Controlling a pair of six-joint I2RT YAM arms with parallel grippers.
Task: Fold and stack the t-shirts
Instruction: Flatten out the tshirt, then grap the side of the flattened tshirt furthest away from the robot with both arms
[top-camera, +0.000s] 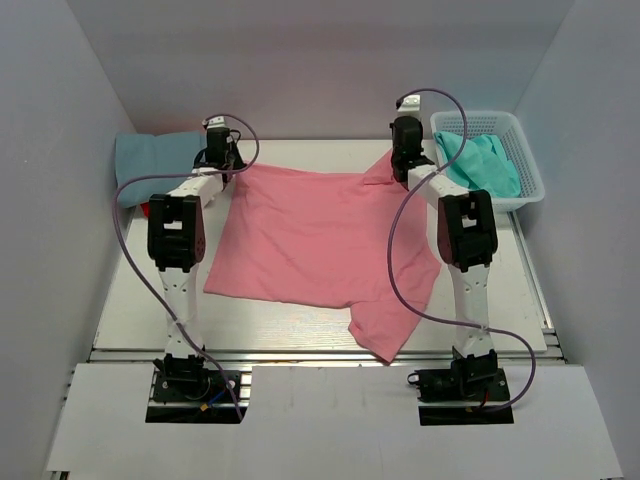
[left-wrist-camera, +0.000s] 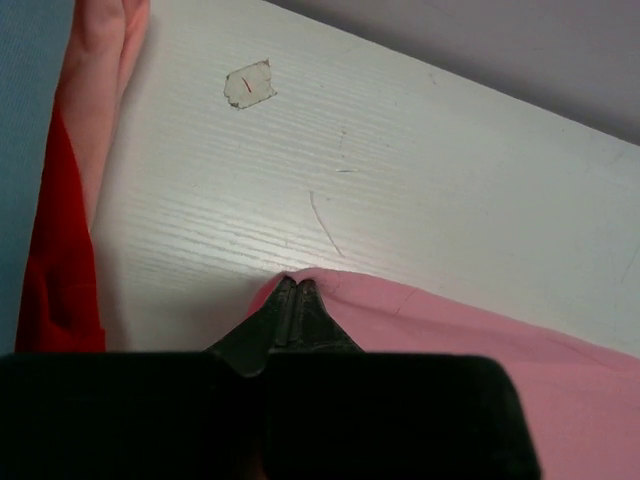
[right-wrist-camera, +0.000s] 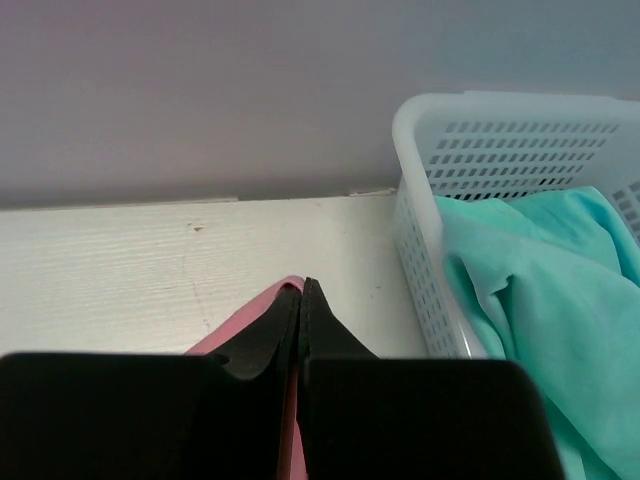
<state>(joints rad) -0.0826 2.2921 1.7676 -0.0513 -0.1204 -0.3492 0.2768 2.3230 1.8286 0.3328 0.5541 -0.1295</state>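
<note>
A salmon pink t-shirt (top-camera: 320, 240) lies spread across the middle of the table, one sleeve hanging toward the near edge. My left gripper (top-camera: 222, 160) is shut on its far left corner (left-wrist-camera: 340, 300). My right gripper (top-camera: 405, 160) is shut on its far right corner (right-wrist-camera: 262, 312). A folded dusty blue t-shirt (top-camera: 152, 155) sits at the far left on top of a red one (left-wrist-camera: 60, 260). A turquoise green t-shirt (top-camera: 480, 165) lies in the basket and also shows in the right wrist view (right-wrist-camera: 540, 320).
The white lattice basket (top-camera: 528, 160) stands at the far right against the wall, close to my right gripper (right-wrist-camera: 302, 285). Grey walls close in the back and both sides. A small taped mark (left-wrist-camera: 248, 85) is on the table beyond my left gripper (left-wrist-camera: 292, 283).
</note>
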